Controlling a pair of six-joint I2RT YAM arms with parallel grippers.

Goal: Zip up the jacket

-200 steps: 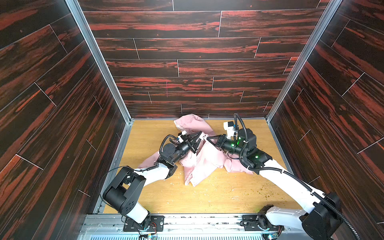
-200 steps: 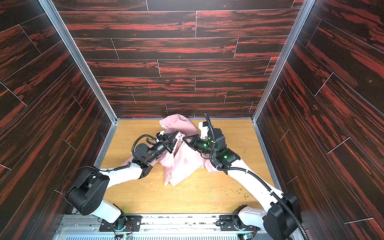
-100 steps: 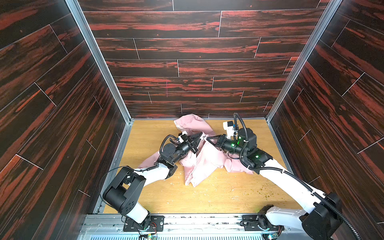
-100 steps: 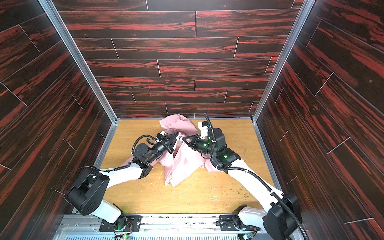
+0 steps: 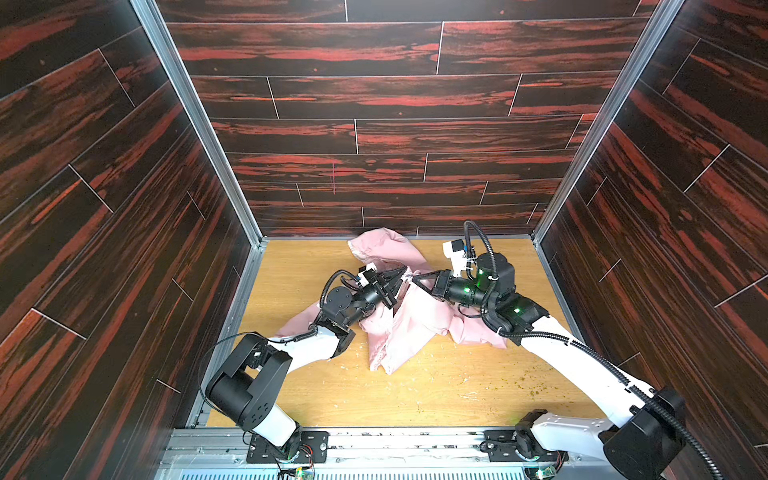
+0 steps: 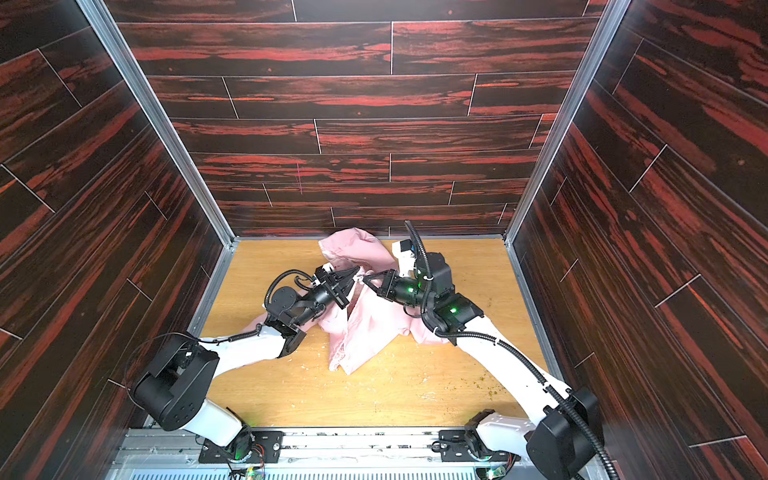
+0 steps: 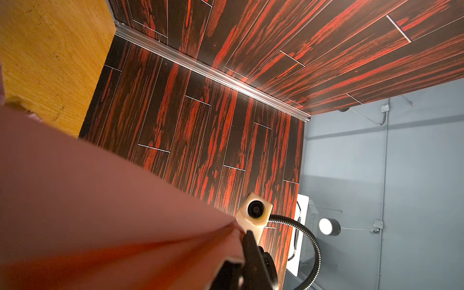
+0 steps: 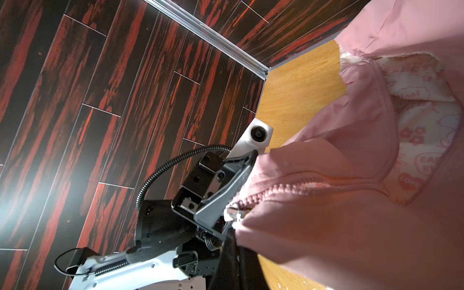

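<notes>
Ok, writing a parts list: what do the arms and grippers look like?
White link shells, black joints on the left arm and right arm. Black ribbed conduit runs along the right; green lights glow there. The left gripper and right gripper are black and tapered.

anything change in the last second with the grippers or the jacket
The left gripper closed on the jacket, and the right gripper turned slightly. The left gripper and the right gripper are now shut on the jacket, their tips nearly meeting at the zipper. That part is held up off the table, and the rest lies crumpled on it as before.
</notes>
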